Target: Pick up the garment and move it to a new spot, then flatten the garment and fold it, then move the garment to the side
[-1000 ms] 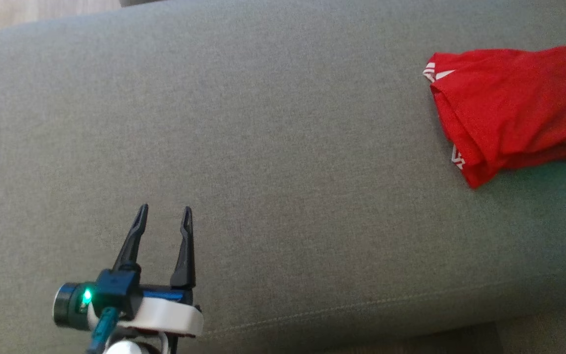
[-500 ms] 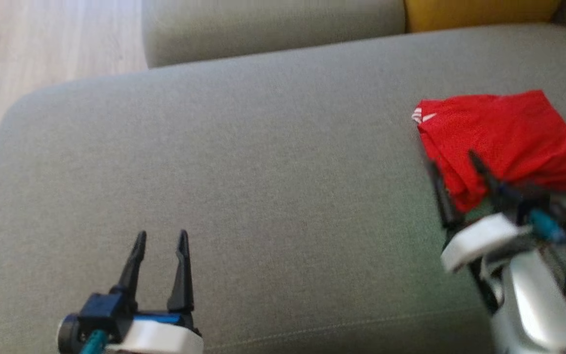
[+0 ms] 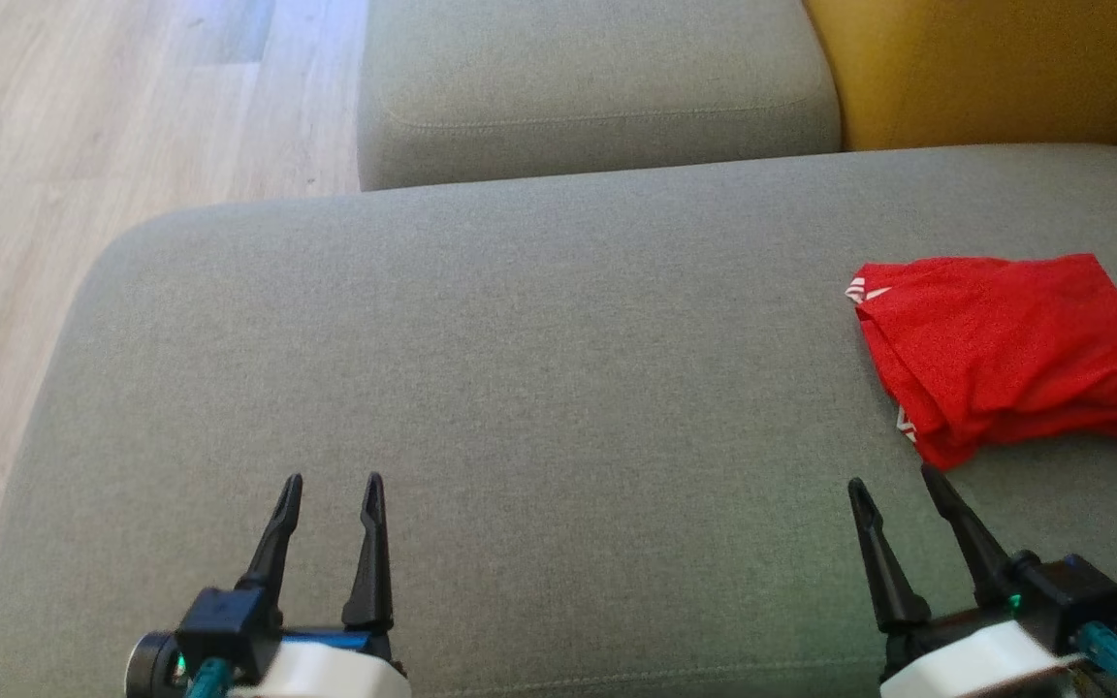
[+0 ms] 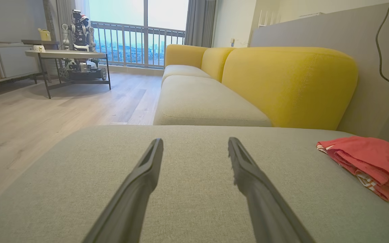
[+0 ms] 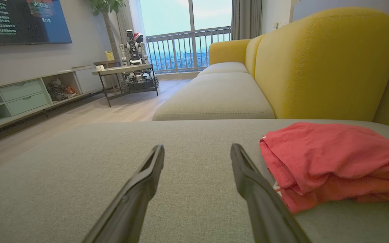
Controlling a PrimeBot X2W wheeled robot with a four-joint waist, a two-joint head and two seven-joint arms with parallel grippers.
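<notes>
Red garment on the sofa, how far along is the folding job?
Done, by the look of it: the red garment lies folded in layers at the right side of the grey seat cushion. In hand: nothing. The left claw and right claw are both open and empty, the right one close beside the cloth. Left: probably nothing, unless the slightly uneven edges need tidying.

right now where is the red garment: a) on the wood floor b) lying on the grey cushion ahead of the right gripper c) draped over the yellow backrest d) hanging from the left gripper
b: the red garment lies in folded layers on the grey cushion, just beyond the open right gripper and not touching it.
</notes>
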